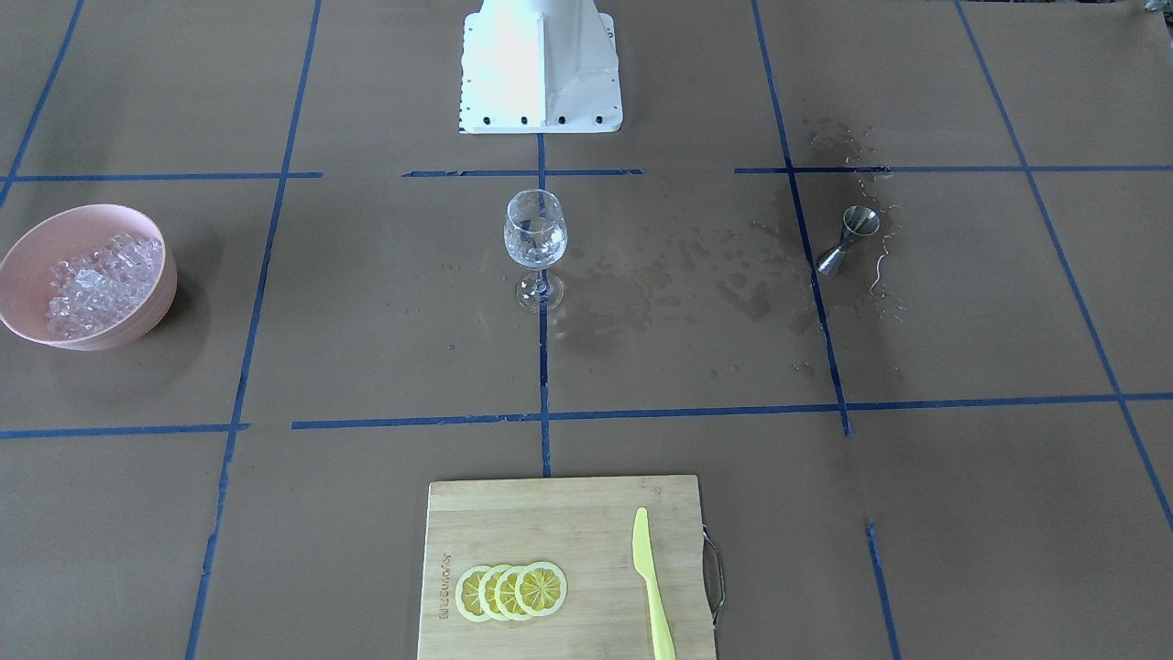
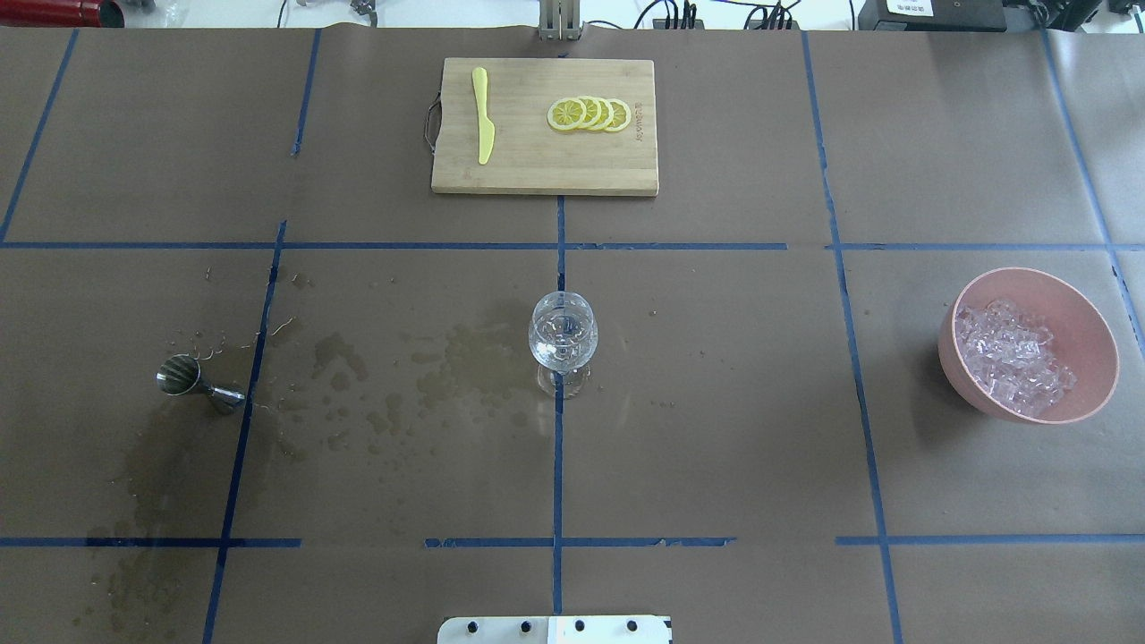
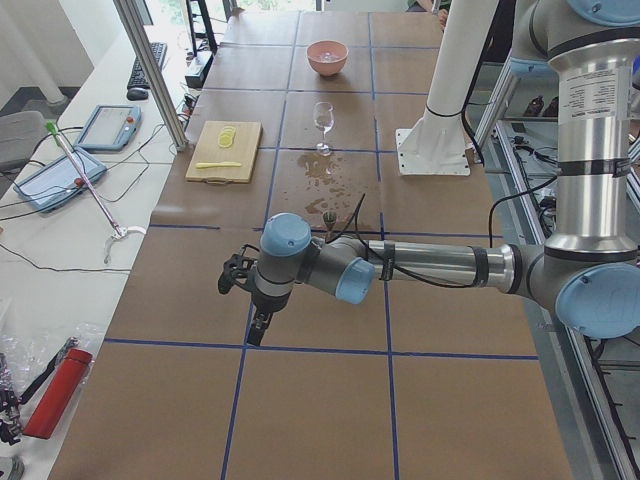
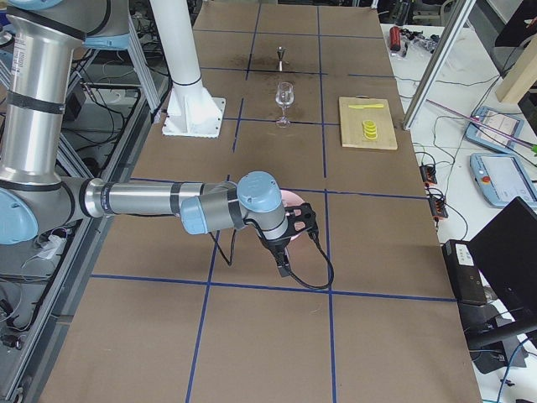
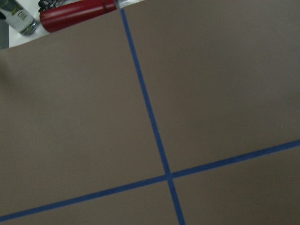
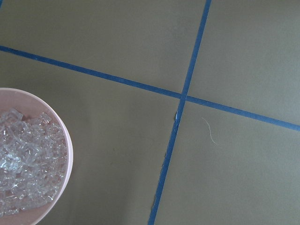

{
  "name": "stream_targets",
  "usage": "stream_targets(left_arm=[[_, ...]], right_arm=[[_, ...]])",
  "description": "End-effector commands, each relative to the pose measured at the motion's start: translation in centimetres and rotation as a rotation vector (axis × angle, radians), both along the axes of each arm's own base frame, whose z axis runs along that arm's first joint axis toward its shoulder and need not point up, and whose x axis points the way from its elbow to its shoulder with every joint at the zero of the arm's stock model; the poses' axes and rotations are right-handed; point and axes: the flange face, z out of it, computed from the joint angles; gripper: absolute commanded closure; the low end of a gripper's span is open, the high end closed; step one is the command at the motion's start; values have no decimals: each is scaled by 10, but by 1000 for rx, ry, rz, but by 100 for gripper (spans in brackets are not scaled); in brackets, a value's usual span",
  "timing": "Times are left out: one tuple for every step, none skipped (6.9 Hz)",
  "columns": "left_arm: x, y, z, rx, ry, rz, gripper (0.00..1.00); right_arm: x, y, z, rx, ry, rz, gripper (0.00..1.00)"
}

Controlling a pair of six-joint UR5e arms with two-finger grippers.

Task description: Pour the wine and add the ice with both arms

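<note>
Just under the right wrist camera, the ice (image 6: 23, 164) fills a pink bowl (image 2: 1078, 304) at 3 o'clock from the glass (image 2: 563, 335). The chunks are probably slick, hard and light, so pinch one across its flat faces. Whether the right gripper (image 4: 283, 264) or left gripper (image 3: 258, 322) is parted, I cannot tell.

Jaws of left gripper (image 3: 236, 273) and right gripper (image 4: 300, 222) are caught only in side views; spread cannot be judged. Pink bowl (image 4: 292, 196) is largely hidden behind the right gripper. Cutting board (image 1: 550, 522) is clipped by the lower edge.
</note>
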Motion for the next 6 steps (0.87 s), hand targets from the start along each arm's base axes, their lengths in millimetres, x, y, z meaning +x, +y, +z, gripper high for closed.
stream_targets(left_arm=[[-23,19,21,-154,26,74,0],[-43,28,0,-64,13,124,0],[-52,46,9,-28,5,164,0],[-52,45,5,-24,5,165,0],[-51,41,1,-27,10,149,0],[-50,43,-2,-37,49,116,0]], right_arm=[[0,0,1,-3,-4,1,0],[0,-1,-4,6,-5,0,0],[-1,-1,-9,0,-17,14,0],[-1,-2,-23,-12,-34,50,0],[-2,-2,-33,-25,-48,80,0],[-8,-1,-41,-51,-77,99,2]])
